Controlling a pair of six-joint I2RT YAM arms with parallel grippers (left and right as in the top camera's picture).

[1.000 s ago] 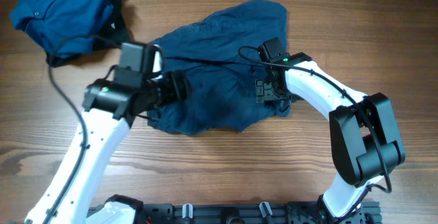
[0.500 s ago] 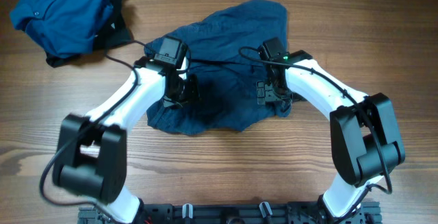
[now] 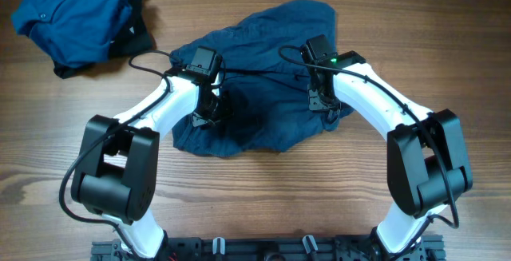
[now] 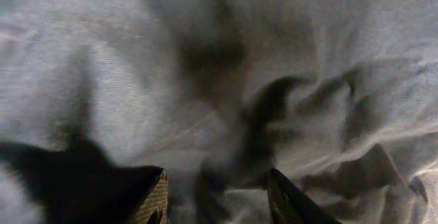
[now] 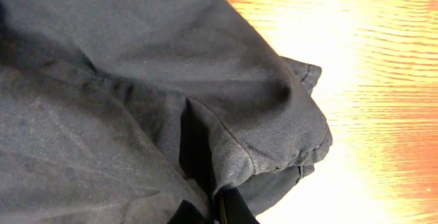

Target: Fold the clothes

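Observation:
The dark navy shorts (image 3: pixel 255 93) lie crumpled in the middle of the wooden table. My left gripper (image 3: pixel 214 105) presses down on their left half. In the left wrist view its fingers (image 4: pixel 154 200) stand half closed, with creases of cloth (image 4: pixel 226 114) running into a fold gathered between them. My right gripper (image 3: pixel 323 101) is at the shorts' right edge. It is shut (image 5: pixel 220 210) on a seamed fold of the navy cloth (image 5: pixel 157 94), beside a hemmed corner. A brighter blue buttoned shirt (image 3: pixel 68 17) lies bunched at the far left corner.
A black garment (image 3: pixel 140 29) pokes out from under the shirt's right side. Bare wood (image 3: pixel 255 189) runs along the table's front. The arms' base rail (image 3: pixel 263 249) sits at the near edge. Bright tabletop (image 5: pixel 383 80) shows beside the shorts in the right wrist view.
My left arm came down from above the shorts onto the cloth, and its jaws narrowed. My right gripper closed on the fold at the right edge.

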